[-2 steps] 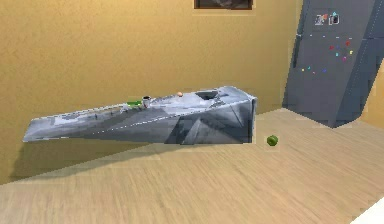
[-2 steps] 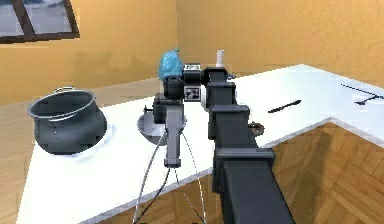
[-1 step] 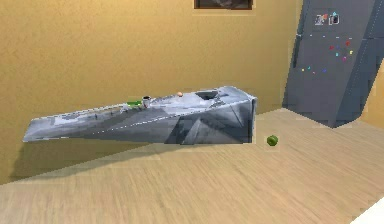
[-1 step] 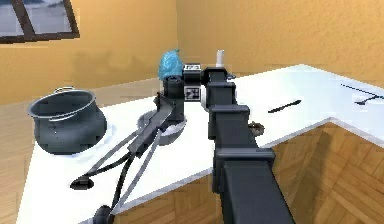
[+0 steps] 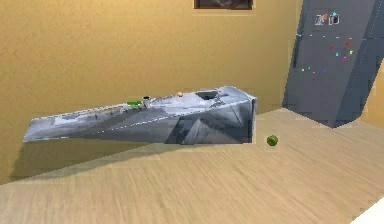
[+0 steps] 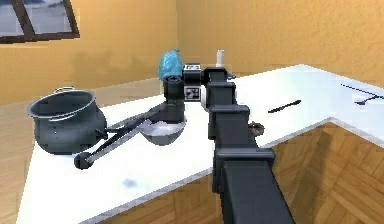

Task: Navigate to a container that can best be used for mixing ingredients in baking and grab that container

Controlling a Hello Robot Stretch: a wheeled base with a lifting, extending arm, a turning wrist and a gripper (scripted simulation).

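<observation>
Arm side view: white counter (image 6: 320,85) across the middle, grey bowl (image 6: 168,132) on it near the centre. Dark arm (image 6: 245,170) up from the bottom edge, ending at the bowl. Gripper (image 6: 100,148) just left of the bowl, thin fingers (image 6: 120,132) slanting down-left above the countertop. Cannot tell whether anything is held, with the bowl on the counter right at the gripper. Left of the bowl, a dark pot (image 6: 62,120); behind the bowl, a blue thing (image 6: 170,62); well to the right, a dark utensil (image 6: 285,103) lying flat. Forward view: long grey counter (image 5: 150,122) against a yellow wall (image 5: 80,50), green ball (image 5: 272,141) on the floor near its right end, grey fridge (image 5: 325,70) at the right
</observation>
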